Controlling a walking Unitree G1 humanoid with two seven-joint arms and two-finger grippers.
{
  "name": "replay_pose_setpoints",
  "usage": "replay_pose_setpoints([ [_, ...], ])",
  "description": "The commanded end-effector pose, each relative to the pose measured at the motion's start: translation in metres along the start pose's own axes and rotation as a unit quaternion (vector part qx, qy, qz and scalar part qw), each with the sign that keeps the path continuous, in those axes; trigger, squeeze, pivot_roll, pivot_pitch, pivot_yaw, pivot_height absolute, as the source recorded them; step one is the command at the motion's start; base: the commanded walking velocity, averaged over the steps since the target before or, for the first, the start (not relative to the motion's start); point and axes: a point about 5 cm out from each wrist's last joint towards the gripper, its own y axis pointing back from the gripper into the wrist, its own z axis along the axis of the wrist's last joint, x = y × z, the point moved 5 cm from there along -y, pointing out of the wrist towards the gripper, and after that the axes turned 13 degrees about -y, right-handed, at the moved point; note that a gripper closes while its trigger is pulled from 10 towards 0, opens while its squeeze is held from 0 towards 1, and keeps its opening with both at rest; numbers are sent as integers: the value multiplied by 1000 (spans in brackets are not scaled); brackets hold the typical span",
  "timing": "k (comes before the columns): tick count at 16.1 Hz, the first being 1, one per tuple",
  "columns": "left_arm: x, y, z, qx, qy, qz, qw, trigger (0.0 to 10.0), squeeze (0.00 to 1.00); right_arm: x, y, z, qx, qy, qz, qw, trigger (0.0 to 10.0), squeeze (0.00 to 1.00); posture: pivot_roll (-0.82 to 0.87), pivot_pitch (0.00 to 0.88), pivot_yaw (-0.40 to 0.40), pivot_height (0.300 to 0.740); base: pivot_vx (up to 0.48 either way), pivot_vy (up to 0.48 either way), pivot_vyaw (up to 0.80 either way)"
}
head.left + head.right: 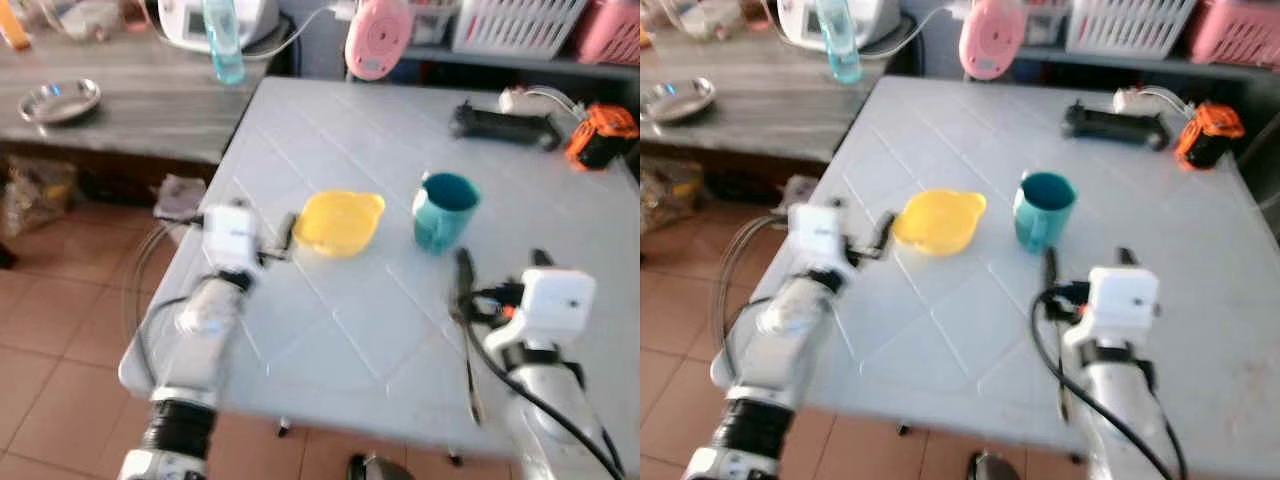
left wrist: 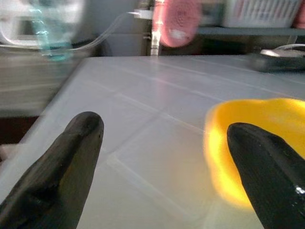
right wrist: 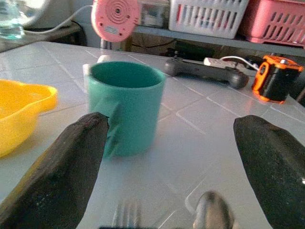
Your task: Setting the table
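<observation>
Resting mid-frame on the white tiled surface (image 1: 330,330): one yellow plastic bowl (image 1: 340,222) with a wavy rim, and one teal cylindrical mug (image 1: 444,212) just right of it. Left gripper (image 2: 167,162) spread, bowl just ahead by one finger. Right gripper (image 3: 176,157) spread, facing the mug. Upper right: one black controller (image 1: 503,125), one orange gadget (image 1: 600,136). Upper centre: one pink round device (image 1: 378,38).

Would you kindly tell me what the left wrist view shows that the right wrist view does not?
Left wrist view: the open left gripper, one finger by the yellow bowl. Right wrist view: the open right gripper facing the teal mug, plus the orange device. Shared: yellow bowl, pink round device, white basket, white table.
</observation>
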Motion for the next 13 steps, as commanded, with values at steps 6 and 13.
replay_pose_setpoints([
  [6, 5, -7, 7, 7, 39, -28, 999, 10000, 0, 7, 4, 4, -2, -5, 12, 1000, 10000, 0, 32, 149, -16, 740, 0, 0, 0],
  [13, -12, -41, 26, 52, 128, -115, 984, 10000, 0, 30, 22, 5, 32, -8, 79, 996, 10000, 0, 4, 158, 3, 740, 0, 0, 0],
])
